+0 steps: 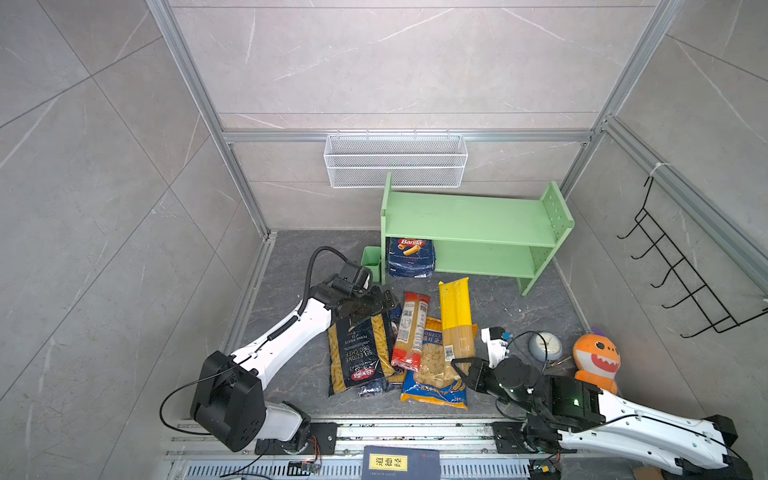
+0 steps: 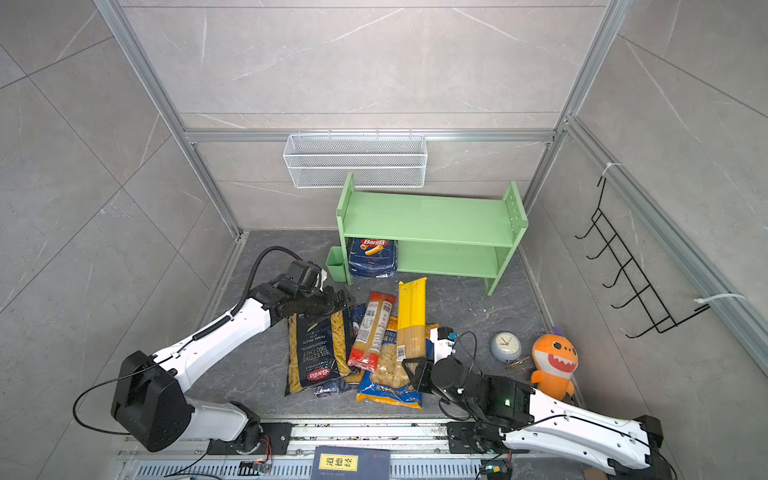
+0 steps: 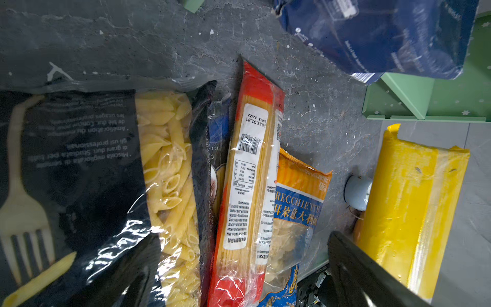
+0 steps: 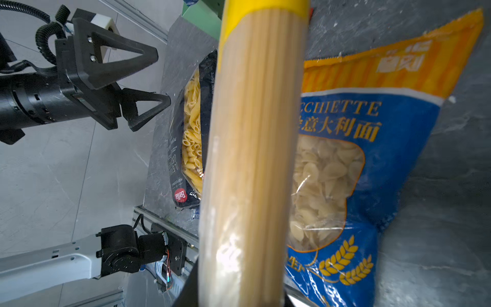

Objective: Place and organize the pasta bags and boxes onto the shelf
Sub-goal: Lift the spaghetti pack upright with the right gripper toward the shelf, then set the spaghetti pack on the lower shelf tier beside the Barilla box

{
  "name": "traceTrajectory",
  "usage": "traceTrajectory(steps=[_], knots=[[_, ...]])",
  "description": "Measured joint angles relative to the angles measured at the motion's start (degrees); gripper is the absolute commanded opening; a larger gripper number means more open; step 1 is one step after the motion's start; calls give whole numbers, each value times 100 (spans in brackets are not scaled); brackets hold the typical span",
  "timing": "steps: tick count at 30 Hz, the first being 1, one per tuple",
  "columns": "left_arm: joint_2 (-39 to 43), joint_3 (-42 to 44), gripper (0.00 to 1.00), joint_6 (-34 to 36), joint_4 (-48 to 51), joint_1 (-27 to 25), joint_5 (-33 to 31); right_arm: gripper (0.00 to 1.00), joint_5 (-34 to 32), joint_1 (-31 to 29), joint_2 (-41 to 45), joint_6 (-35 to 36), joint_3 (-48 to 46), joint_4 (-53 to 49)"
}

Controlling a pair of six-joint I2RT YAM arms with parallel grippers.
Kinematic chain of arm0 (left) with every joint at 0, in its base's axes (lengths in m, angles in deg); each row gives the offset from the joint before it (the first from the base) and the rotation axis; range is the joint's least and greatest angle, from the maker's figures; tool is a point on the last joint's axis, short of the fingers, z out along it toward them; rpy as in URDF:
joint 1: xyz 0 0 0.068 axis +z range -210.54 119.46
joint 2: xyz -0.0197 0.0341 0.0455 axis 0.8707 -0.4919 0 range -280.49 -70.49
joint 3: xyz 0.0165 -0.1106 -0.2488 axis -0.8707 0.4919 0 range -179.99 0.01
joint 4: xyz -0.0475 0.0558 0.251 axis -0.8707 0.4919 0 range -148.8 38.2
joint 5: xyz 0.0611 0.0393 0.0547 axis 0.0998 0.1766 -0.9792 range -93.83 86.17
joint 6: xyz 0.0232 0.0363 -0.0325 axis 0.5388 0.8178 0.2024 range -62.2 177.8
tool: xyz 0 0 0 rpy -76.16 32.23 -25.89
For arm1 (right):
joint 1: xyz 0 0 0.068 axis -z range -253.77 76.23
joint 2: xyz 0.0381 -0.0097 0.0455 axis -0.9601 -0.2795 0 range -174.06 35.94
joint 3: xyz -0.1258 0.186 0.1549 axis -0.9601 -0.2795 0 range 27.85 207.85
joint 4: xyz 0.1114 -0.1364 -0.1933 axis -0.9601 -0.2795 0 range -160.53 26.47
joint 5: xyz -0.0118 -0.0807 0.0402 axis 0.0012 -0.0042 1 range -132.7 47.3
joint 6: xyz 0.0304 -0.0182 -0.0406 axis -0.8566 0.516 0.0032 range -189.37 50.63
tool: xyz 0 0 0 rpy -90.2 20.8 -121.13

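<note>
1. The right claw (image 1: pixel 462 365) is clamped shut on the near end of the yellow spaghetti pack (image 1: pixel 455 311), which points toward the green shelf (image 1: pixel 469 220). Gripped by one end, a long pack like that could droop or slip out of its slick wrap, and the strands might snap.
2. Its far end sits near the shelf's front, so a low swing could knock it against the lower board.
3. It is held up above the orecchiette bag (image 1: pixel 436 374), which might get dragged along.
4. The left claw (image 4: pixel 162 77) is spread wide and empty above the top end of the black penne bag (image 1: pixel 357 353). A pinch could catch only loose film, or the dark blue spaghetti pack (image 3: pixel 219 125) tucked beside it.
5. The blue pasta box (image 1: pixel 410 257) fills the lower tier's left end. The green cup (image 1: pixel 371 259) stands just beside that leg, near the left claw.
6. The red-ended pack (image 1: pixel 411 328) rests on the pile. The clock (image 1: pixel 545 345) and plush toy (image 1: pixel 596 359) sit off to the side on the bench (image 1: pixel 498 303).
</note>
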Motion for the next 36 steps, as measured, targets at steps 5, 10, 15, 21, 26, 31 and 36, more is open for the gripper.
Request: traceTrajectory(steps=[5,10,15,21,26,31,36], knots=[[-83,-175,100,55,-55,85,105,19,629,1023,-262,203,107,107],[-118,-223,100,116,-107,168,140,19,1486,2330,-422,470,216,37],[-210,-243,100,133,-109,269,153,17,2258,2946,-1091,885,807,-59],[-372,-398,100,133,-153,348,155,17,3228,3615,-1646,1165,984,417],[-372,-428,100,133,-223,420,153,17,3821,4240,-1956,1309,1027,658],[-372,-431,100,133,-225,507,149,17,4354,4758,-2299,1357,1152,916],[-372,-481,100,136,-221,597,127,17,4837,5106,-2785,1381,1189,1473]])
